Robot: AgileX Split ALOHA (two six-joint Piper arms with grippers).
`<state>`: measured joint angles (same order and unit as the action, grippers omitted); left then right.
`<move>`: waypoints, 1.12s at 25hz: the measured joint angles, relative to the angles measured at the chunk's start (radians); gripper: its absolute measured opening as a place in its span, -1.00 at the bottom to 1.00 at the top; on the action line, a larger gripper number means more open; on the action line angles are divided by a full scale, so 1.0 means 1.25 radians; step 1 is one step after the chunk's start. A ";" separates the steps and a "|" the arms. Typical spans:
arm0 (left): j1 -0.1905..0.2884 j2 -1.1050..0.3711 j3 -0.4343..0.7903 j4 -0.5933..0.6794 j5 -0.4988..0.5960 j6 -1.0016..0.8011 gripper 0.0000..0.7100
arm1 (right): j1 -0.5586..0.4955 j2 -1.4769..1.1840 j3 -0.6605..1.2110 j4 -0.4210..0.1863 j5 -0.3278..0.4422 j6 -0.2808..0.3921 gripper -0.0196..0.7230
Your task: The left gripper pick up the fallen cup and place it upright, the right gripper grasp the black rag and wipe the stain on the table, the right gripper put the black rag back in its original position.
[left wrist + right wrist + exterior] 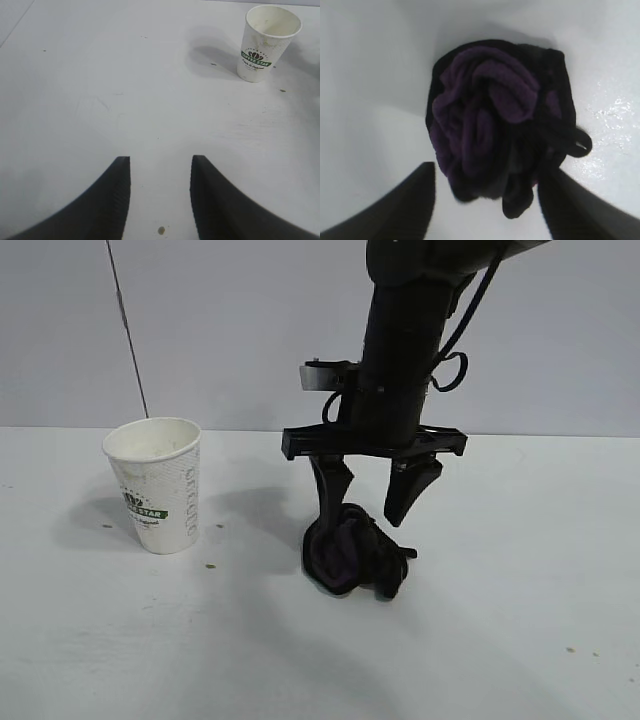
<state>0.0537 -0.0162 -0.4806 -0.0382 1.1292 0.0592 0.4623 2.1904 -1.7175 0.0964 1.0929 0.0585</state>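
White counter (pixel 520 540). Paper cup (pixel 155 483) upright, well to the side of the rag, apparently already righted. Black rag (pixel 355 550) bundled on the counter. Right gripper (pixel 375 498) pointing straight down over the rag, fingers spread wide, rag between them, seemingly just let go. Left gripper (pixel 160 197) well away from the cup, fingers partly apart, holding nothing.

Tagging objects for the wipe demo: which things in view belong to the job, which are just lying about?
Job:
- cup, upright on the table
- black rag, lying on the table
- right gripper, open, above the rag
- left gripper, apart from the cup

Lying about:
- brown specks
- cable on the back wall
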 joint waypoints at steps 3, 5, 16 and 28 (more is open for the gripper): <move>0.000 0.000 0.000 0.000 0.000 0.000 -0.19 | -0.017 -0.014 0.000 -0.077 0.018 0.029 0.60; 0.000 0.000 0.000 0.000 0.000 0.000 -0.19 | -0.052 -0.042 0.000 -0.136 0.025 0.055 0.61; 0.000 0.000 0.000 0.000 0.000 0.000 -0.19 | -0.386 -0.237 0.000 -0.284 0.078 0.078 0.61; 0.000 0.000 0.000 0.000 0.000 0.000 -0.19 | -0.650 -0.691 0.001 -0.149 0.077 0.001 0.58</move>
<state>0.0537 -0.0162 -0.4806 -0.0382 1.1292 0.0592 -0.3507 1.3270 -1.7168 -0.0901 1.1893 0.0596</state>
